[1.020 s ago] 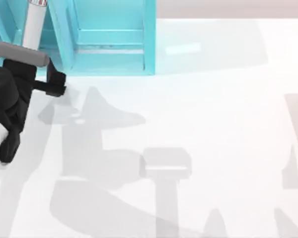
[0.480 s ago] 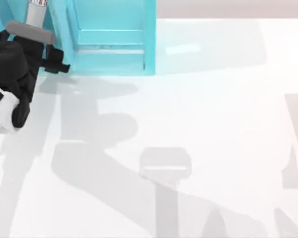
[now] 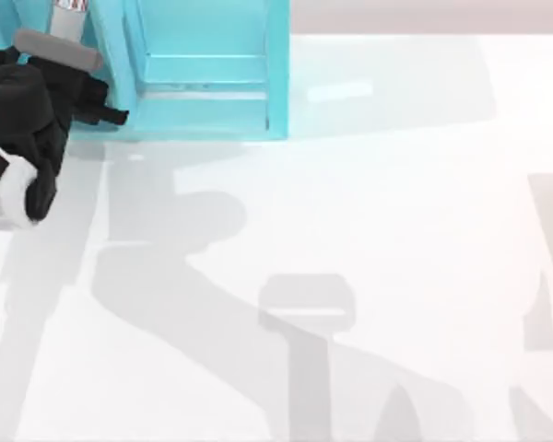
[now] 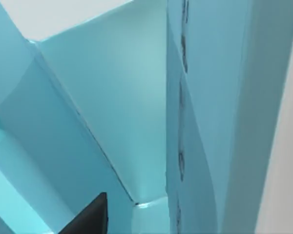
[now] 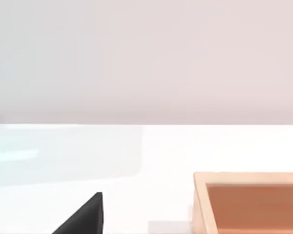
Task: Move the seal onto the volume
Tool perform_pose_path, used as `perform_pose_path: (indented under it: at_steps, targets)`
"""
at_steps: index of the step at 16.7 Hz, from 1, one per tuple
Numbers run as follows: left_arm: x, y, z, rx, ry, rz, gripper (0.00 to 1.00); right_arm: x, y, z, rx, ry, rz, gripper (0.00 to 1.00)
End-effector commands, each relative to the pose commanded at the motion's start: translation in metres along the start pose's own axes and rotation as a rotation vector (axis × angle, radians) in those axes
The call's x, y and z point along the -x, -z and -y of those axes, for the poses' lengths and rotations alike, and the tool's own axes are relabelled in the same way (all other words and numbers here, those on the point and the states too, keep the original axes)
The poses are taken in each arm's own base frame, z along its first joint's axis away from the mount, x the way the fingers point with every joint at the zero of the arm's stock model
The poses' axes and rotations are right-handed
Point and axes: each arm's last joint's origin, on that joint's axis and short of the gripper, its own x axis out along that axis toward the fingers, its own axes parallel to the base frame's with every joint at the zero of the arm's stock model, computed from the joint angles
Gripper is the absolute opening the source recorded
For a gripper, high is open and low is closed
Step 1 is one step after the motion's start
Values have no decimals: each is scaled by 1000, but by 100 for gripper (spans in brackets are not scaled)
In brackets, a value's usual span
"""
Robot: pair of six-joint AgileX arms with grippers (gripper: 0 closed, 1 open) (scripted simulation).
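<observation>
The seal is out of view, and so is the volume. My left gripper (image 3: 106, 109) is at the table's far left, pressed up close to the front of the teal shelf unit (image 3: 203, 92). The left wrist view looks into the teal shelf walls (image 4: 117, 122) from very near, with a black tip of my left gripper (image 4: 90, 220) at the edge. A black tip of my right gripper (image 5: 83, 217) hangs over the white table (image 5: 136, 156).
A white cylinder with red marks (image 3: 69, 17) stands by the shelf unit, just behind my left arm. An open wooden box (image 5: 249, 202) lies beside the right gripper. The white table (image 3: 369, 239) stretches across the middle and right.
My left arm has moved toward the back of the table, bringing its gripper up against the shelf unit. Its shadow has shifted with it.
</observation>
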Motion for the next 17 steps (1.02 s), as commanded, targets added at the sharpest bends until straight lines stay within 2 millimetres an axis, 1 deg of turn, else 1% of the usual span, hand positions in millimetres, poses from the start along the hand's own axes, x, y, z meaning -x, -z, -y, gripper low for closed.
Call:
perform_pose_path:
  at_steps: [13, 14, 17]
  targets:
    - [0, 0, 0, 0, 0, 0, 2, 0, 0, 0, 0, 0, 0, 100]
    - [0, 0, 0, 0, 0, 0, 0, 0, 0, 0, 0, 0, 0, 100]
    - [0, 0, 0, 0, 0, 0, 0, 0, 0, 0, 0, 0, 0, 100]
